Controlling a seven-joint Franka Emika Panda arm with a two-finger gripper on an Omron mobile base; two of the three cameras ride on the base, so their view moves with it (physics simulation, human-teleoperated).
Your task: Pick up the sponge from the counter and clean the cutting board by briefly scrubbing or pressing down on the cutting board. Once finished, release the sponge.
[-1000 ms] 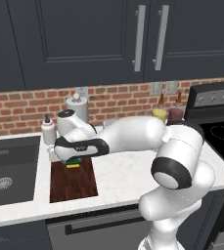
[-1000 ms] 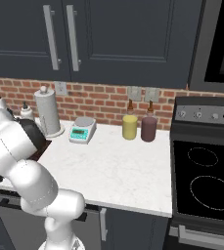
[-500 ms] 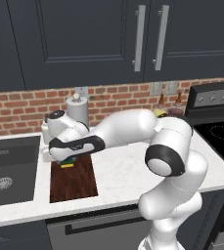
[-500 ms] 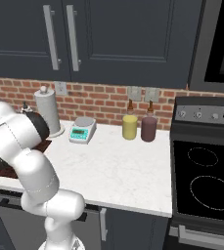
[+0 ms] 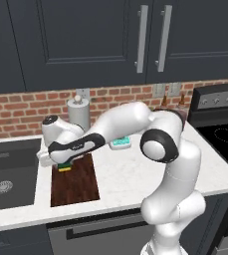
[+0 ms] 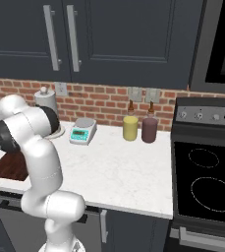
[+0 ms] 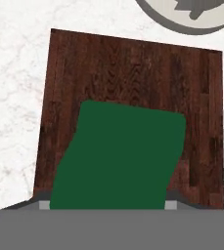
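The sponge [image 5: 64, 168], dark green over yellow, sits at the far end of the dark brown cutting board [image 5: 78, 184], which lies on the white counter [image 5: 135, 172] beside the sink. My gripper [image 5: 60, 161] is directly over it, shut on the sponge. In the hand view the sponge's green top [image 7: 118, 156] is large and close between the fingers, with the cutting board [image 7: 133, 68] spreading behind it and the marbled counter [image 7: 11, 73] to its side. The fingertips are mostly hidden by the sponge. The board's near corner [image 6: 8, 167] shows beside my arm.
A dark sink [image 5: 8, 174] lies left of the board. A paper towel roll [image 5: 79, 112] stands behind it; its round base [image 7: 191, 14] shows. A white-and-teal scale [image 6: 83, 131], a yellow canister [image 6: 130, 128], a maroon one [image 6: 149, 130] and a stove [image 6: 207, 172] stand to the right.
The arm has swung further left, carrying the gripper and the sponge a little leftward across the far end of the cutting board.
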